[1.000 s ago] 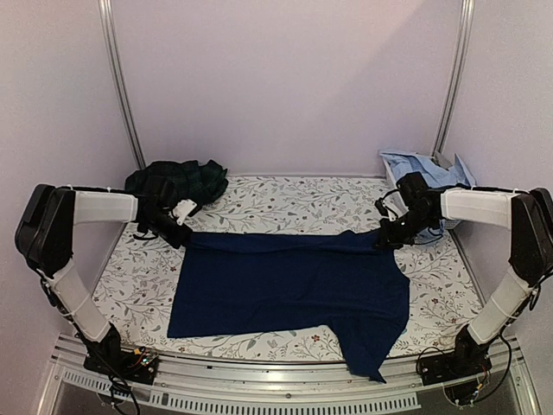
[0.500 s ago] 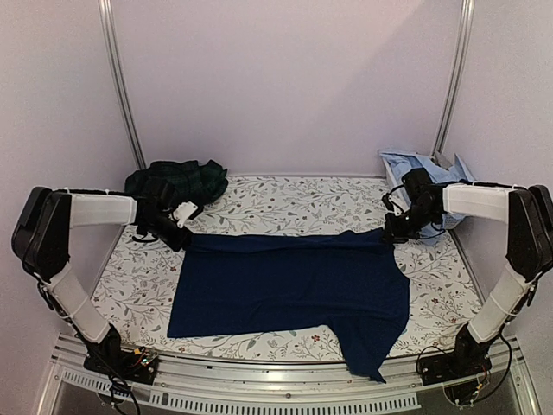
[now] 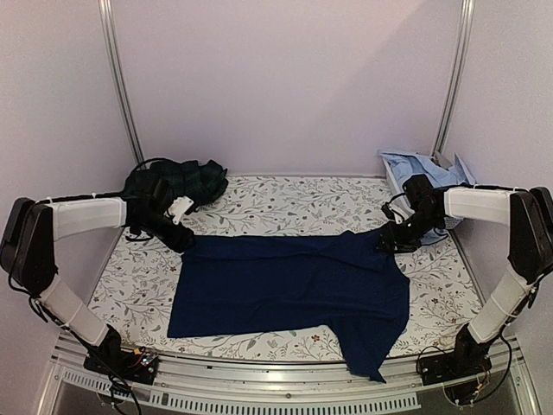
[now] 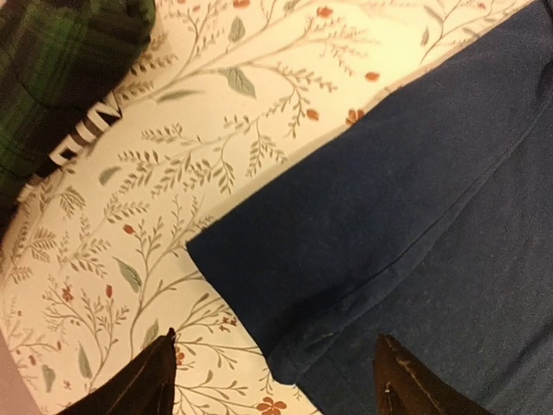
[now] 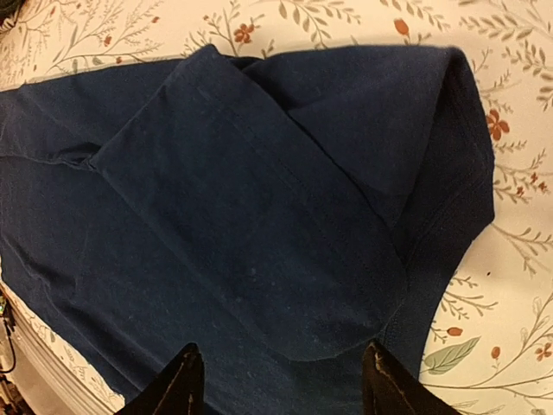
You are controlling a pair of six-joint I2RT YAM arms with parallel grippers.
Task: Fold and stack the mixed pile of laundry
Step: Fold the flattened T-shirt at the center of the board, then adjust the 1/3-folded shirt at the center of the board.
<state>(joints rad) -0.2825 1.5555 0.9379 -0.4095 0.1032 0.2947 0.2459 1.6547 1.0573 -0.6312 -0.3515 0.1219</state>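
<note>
A navy blue T-shirt [image 3: 289,290] lies spread on the floral sheet [image 3: 268,197], with its far edge folded over toward me. One part of it [image 3: 367,354] droops over the front edge. My left gripper [image 3: 179,239] hovers open just above the shirt's far left corner [image 4: 285,259], with nothing between its fingers [image 4: 276,339]. Over the far right corner, where a sleeve [image 5: 389,130] lies folded, my right gripper [image 3: 385,245] is open as well [image 5: 282,347]. The dark green plaid piece [image 3: 177,181] sits bunched at the back left [image 4: 60,52]. Light blue shirts [image 3: 423,169] lie at the back right.
Walls close in the table on three sides, with two metal posts [image 3: 121,86] [image 3: 454,78] at the back corners. A metal rail [image 3: 285,389] runs along the front edge between the arm bases.
Both grippers went from shut to open and let go of the shirt's far edge, which now rests on the sheet. The left arm drew back a little to the left.
</note>
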